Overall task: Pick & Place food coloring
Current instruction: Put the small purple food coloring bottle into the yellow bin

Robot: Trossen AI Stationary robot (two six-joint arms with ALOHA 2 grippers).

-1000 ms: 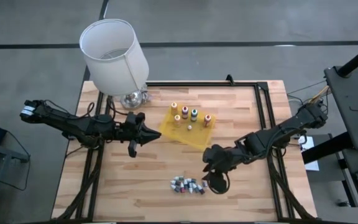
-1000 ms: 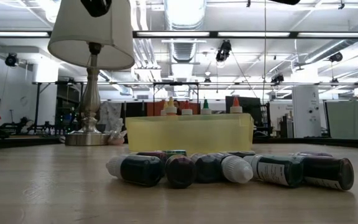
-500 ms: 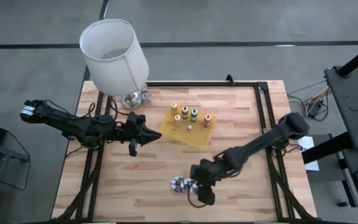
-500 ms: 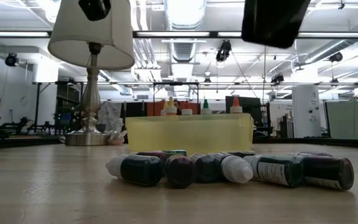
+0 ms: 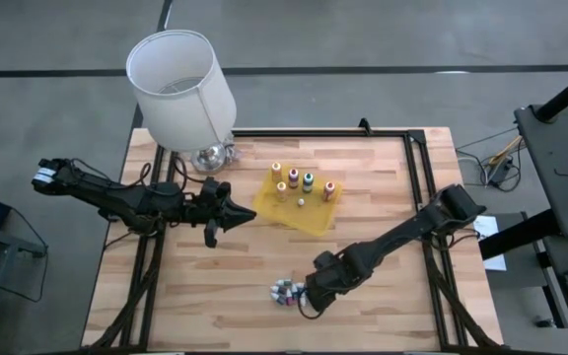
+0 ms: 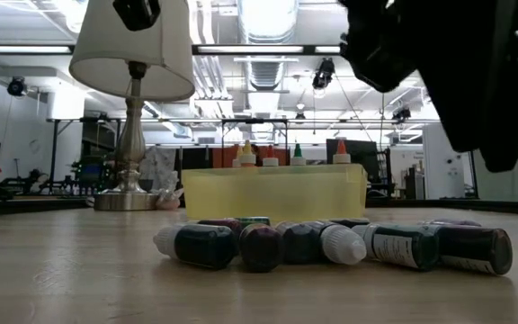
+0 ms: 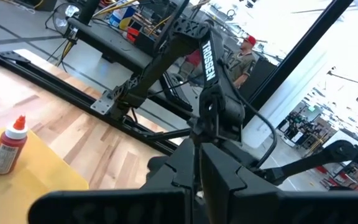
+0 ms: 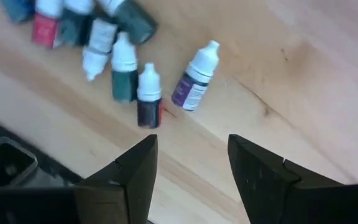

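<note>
So my right hand (image 5: 307, 301) is down low over the front of the table (image 5: 383, 168), right at the end of the little heap of vials (image 5: 292, 293), fingers spread apart with nothing between them; from the wrist view I can see the purple-label vial (image 8: 194, 78) lying on its side a bit off from the rest, with a dark red one (image 8: 148, 99) and a green one (image 8: 124, 73) next to it, all tipped over with the white caps pointing every which way; I'd guess I'm lining up on one of those stragglers since they're easier to get fingers around than anything buried in the pile; the taller squeeze bottles (image 5: 301, 183) are already standing upright in the yellow tray (image 5: 309, 217) toward the back, near the lamp (image 5: 182, 81), so that looks like where these go too; my left hand (image 5: 233, 209) is pinched shut on nothing, parked just beside the tray's near corner, probably just keeping out of the way; the vials roll easily, so coming down square on one matters.
</note>
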